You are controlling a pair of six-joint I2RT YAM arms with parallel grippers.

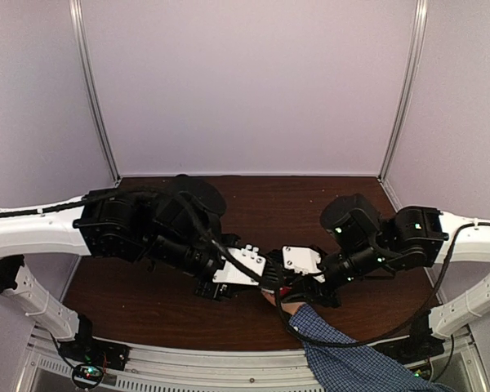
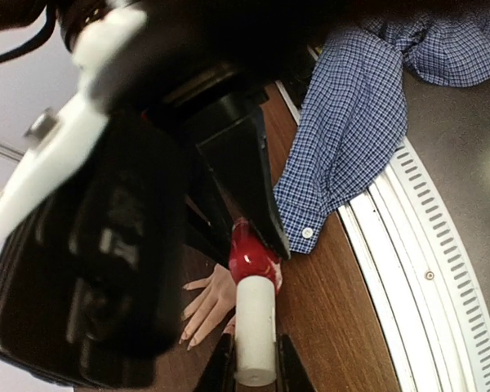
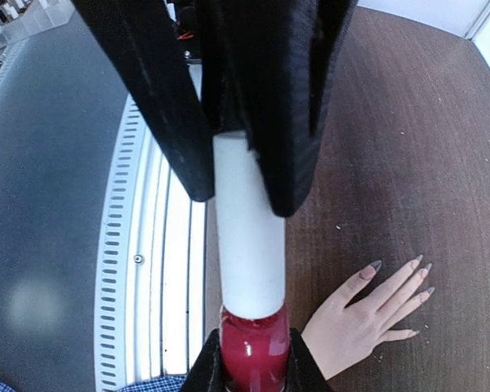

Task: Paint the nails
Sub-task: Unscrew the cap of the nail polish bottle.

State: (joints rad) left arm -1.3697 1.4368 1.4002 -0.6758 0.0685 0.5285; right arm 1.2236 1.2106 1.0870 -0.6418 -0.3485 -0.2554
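Pale lilac walls around a dark brown wooden tabletop (image 1: 269, 204). From 9 o'clock, the left arm (image 1: 33, 233), stretched toward the table's near middle. At its tip the left gripper (image 2: 255, 369), closed tight on a white cap (image 2: 255, 327), one finger on either side. Seated under that cap, a small glossy red polish bottle (image 3: 253, 347), its body clamped by the right gripper (image 3: 255, 371). Both tools meeting near the 6 o'clock edge. Just beside the bottle, at 4 o'clock in the right wrist view, a human hand (image 3: 351, 331) flat on the wood, fingers spread toward 2 o'clock. On them the nails (image 3: 375, 265), pointed, pale pinkish-grey. Blue checked sleeve (image 1: 343, 363) at 5 o'clock. From 3 o'clock, the right arm (image 1: 474, 241).
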